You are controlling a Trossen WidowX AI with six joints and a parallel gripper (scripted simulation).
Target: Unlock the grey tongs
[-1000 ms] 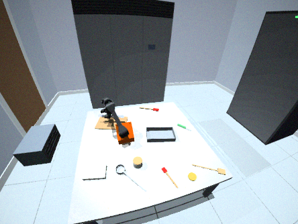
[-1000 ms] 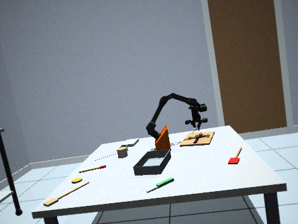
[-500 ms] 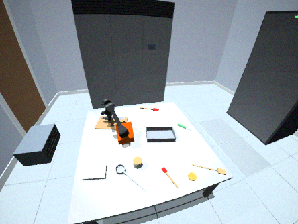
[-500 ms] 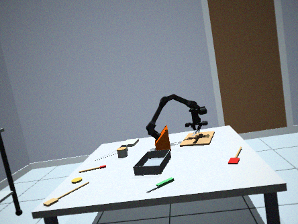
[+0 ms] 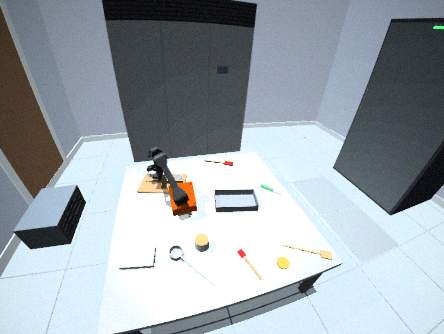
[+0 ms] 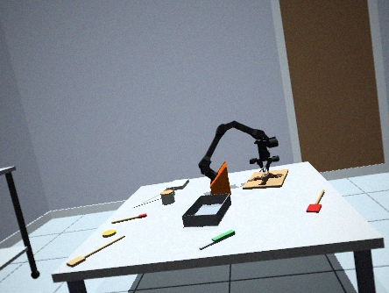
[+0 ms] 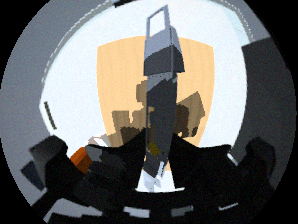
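Note:
The grey tongs [image 7: 161, 100] [image 5: 178, 177] lie level, pointing away from the wrist, with a loop-like end at the top of the wrist view. My gripper [image 7: 156, 129] [image 6: 264, 169] [image 5: 156, 176] points down over the wooden board [image 5: 145, 189] [image 6: 280, 182] [image 7: 107, 75] and is shut on the tongs; its dark fingers stand close against both sides of them. The tongs are on or just above the board; the exact gap cannot be told. How far their arms are spread is hard to see. The roasting tin [image 5: 236, 209] [image 6: 201, 221] holds no tongs.
An orange block [image 5: 185, 192] [image 6: 220, 182] stands by the arm's base, between board and tin. A red-headed spatula [image 5: 228, 163] [image 6: 314, 208] and a green-handled knife [image 5: 267, 188] [image 6: 223, 236] lie apart. A can [image 5: 202, 242] [image 6: 167, 197] and a ladle [image 5: 176, 253] are farther off.

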